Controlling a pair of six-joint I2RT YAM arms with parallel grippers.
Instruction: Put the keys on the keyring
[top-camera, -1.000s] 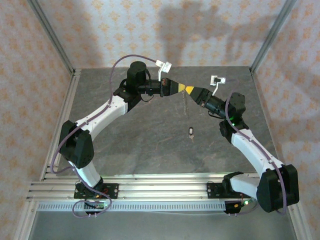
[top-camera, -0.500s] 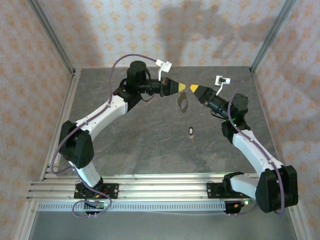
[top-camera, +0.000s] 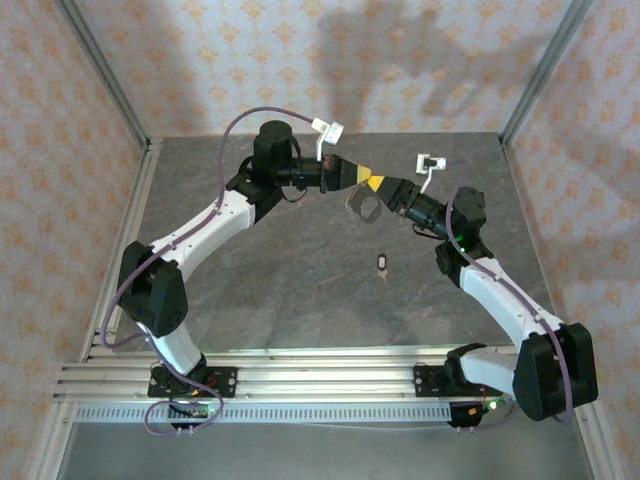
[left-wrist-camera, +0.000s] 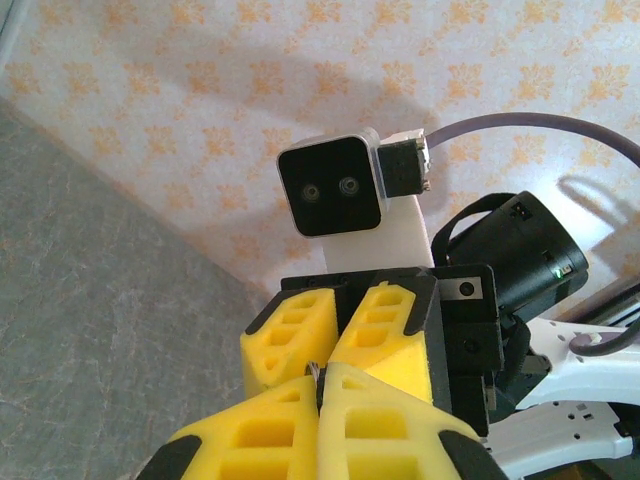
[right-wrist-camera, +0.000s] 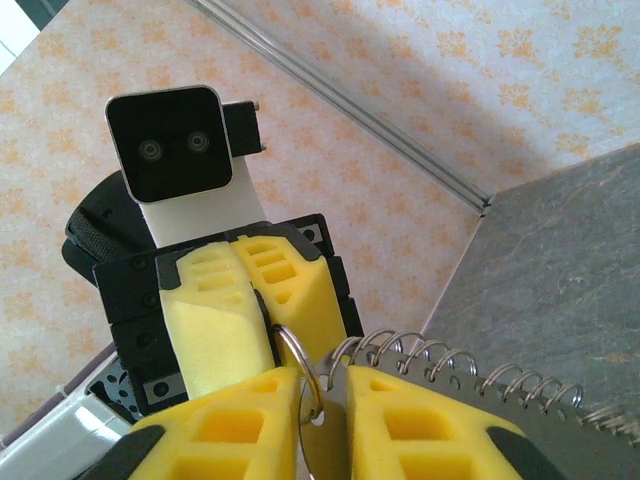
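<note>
On the left, the left claw (left-wrist-camera: 320, 385) is clenching tight on the keyring (right-wrist-camera: 305, 365), holding it up above the table (top-camera: 300, 290), toward the far side. We are watching the thin silvery ring poking out from between its yellow fingers and running into the narrow gap of the right claw (right-wrist-camera: 325, 390), which is facing it tip to tip. Is that claw pinching the ring or just parted around it? Just parted around it. A flat grey piece (right-wrist-camera: 480, 440) edged with wire coils is sitting just beside the ring. The tiny dark-headed key (top-camera: 384, 263) is lying on the table, nearer us, apart from both claws.
</note>
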